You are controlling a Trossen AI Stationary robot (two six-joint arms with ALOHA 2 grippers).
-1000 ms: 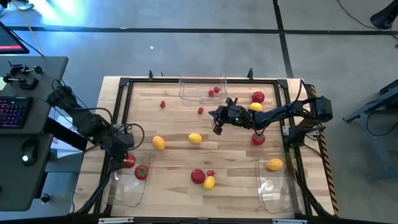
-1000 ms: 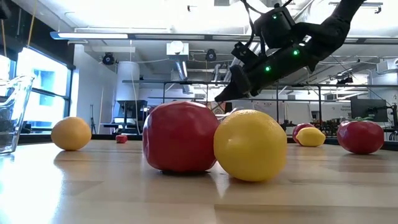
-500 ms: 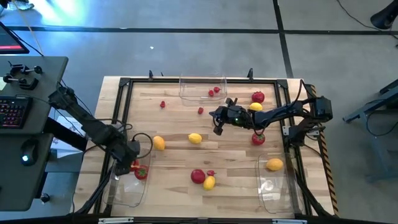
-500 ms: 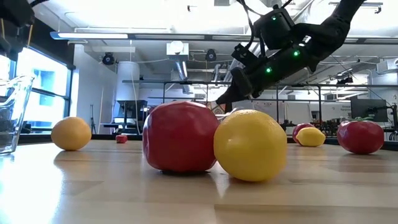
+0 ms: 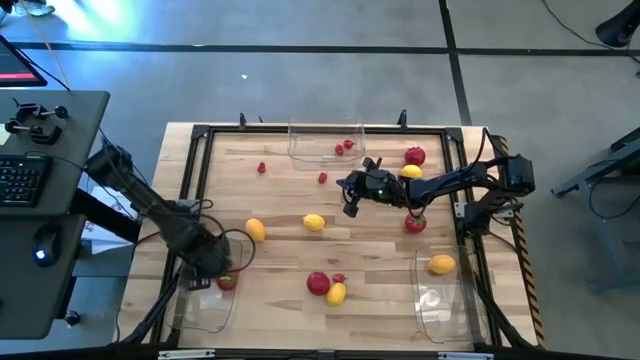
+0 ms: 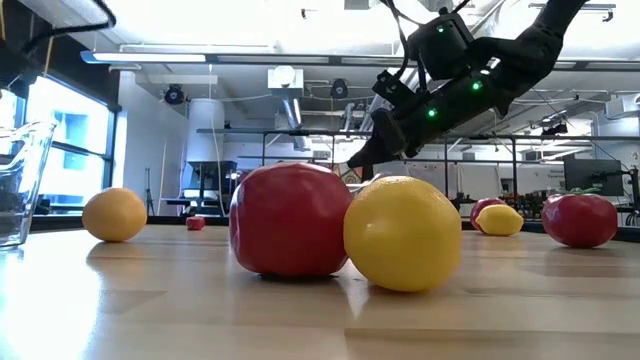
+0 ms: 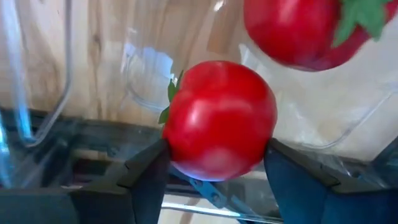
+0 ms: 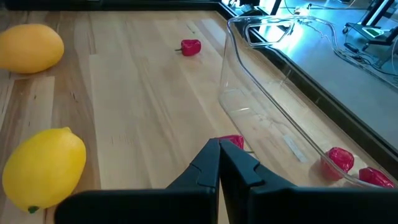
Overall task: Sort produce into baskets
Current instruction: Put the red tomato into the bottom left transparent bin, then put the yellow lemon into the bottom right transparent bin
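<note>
Mid-drop: left gripper over the clear basket at the table's front-left corner, fingers flanking a tomato, grip apparently loosening. Next: open fully, lift clear. Right gripper shut, mid-table.

A robotics lab or workshop. Beyond the wooden table, the room has exposed ceiling ducts, strip lights and metal racks. Beside the table stands a desk with a keyboard and a mouse.

Second tomato cut off by frame edge; left tool hides its held tomato from above.
</note>
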